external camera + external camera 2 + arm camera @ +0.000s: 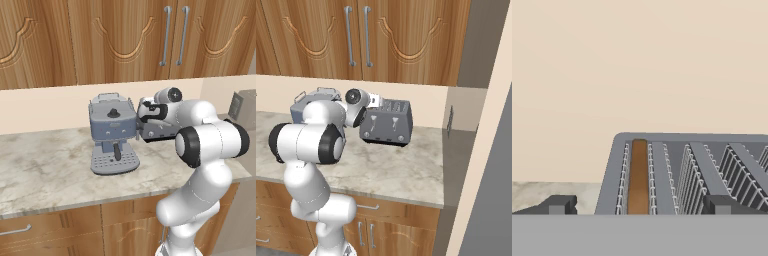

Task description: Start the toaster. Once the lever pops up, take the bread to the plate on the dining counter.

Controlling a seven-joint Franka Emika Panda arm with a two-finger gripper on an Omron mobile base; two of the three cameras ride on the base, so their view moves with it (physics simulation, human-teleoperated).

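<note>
Grey toaster sits on the marble table right of the espresso machine. Bread is down in its leftmost slot. Claw hovers above, spread wide, holding nothing.

Base views flank arm, share toaster; hand view close above slots.

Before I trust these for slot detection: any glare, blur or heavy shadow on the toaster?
Right base view: toaster evenly lit, no glare, faint soft shadow on the worktop. Hand view: slots sharp, bread clearly brown in the leftmost slot, open claw tips low in frame. Left base view: the arm covers much of the toaster.
</note>
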